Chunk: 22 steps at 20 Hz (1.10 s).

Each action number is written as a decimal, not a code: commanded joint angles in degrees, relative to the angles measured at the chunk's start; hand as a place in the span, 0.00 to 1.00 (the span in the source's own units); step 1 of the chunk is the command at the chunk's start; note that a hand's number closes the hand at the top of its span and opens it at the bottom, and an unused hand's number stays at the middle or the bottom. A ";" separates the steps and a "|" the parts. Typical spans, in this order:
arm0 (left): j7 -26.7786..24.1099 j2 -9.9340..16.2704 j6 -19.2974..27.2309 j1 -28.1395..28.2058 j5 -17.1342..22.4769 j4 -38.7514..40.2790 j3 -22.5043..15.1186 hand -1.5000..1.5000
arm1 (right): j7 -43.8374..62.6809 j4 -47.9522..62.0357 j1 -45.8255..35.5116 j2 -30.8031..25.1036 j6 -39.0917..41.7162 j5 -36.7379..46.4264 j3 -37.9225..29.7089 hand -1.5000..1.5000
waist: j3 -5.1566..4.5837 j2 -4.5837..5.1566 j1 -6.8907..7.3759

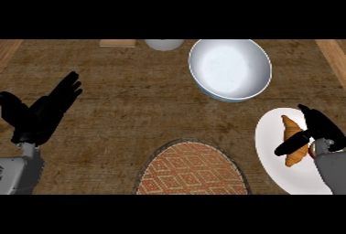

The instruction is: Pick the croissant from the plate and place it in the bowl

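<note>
My right hand (312, 133): over the white plate (270, 151), thumb and fingers open over the golden crescent croissant (292, 137) lying there. My left hand (42, 112): resting, fingers straight, at left. Glossy white bowl (229, 68), round, beyond the plate. Woven orange mat (192, 171). No writing legible.

I see a brown counter (128, 105) carrying a white bowl (229, 68) near its far edge, a white plate (277, 164) at the right edge, and a woven mat (192, 169) at the near edge.
</note>
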 commanded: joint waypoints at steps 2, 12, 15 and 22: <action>3.23 -2.37 0.34 0.34 -0.78 -2.77 0.57 0.50 | -3.21 2.34 0.14 -0.51 3.76 0.81 -4.10 0.00 | -0.01 -0.04 0.02; 3.18 -2.74 -1.68 -2.92 -2.45 0.20 3.02 0.50 | -14.62 15.96 -4.62 4.06 -4.58 10.05 -4.35 1.00 | 0.01 0.06 0.18; 4.43 -4.56 -0.82 0.67 -4.22 -4.83 1.48 0.50 | -10.00 4.24 0.56 4.03 -1.70 9.76 -4.76 1.00 | -0.01 -0.10 -0.09; 2.67 -6.14 -1.37 0.07 -5.20 -3.66 2.77 0.50 | -17.16 12.32 -3.49 4.87 -3.67 13.54 -6.92 1.00 | 0.00 -0.03 0.13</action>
